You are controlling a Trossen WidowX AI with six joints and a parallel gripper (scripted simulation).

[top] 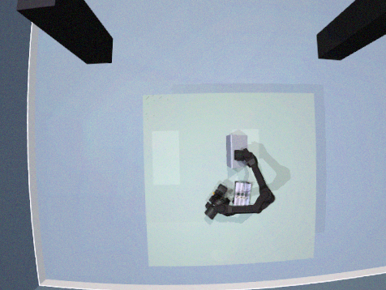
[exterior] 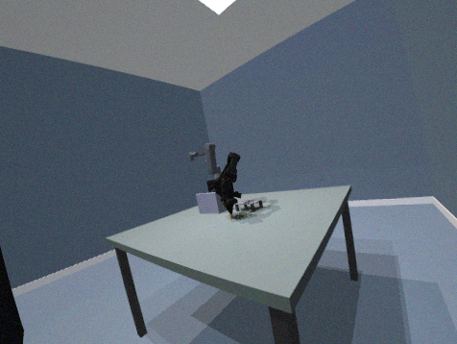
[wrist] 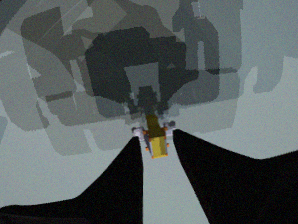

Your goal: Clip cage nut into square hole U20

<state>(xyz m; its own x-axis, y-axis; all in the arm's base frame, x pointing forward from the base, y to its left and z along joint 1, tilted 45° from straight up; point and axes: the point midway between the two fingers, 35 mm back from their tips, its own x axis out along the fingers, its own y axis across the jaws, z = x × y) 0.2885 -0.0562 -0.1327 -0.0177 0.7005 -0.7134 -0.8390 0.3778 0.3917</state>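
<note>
the wrist view alone resolves the cage nut (top: 214, 193) (exterior: 230, 216) (wrist: 158, 146) as a boxy yellow body with pale side wings; from above and outside it is a yellow fleck on the matte, pale green counter (top: 182, 243) (exterior: 216, 255). the top view shows the pale, slotted rail plate (top: 242, 187) (exterior: 250, 203) beside the dark arm (top: 261, 178) (exterior: 229, 178). the jaws stand partly open, narrowly spaced, their tapered black tips flanking the nut; contact is unclear.
</note>
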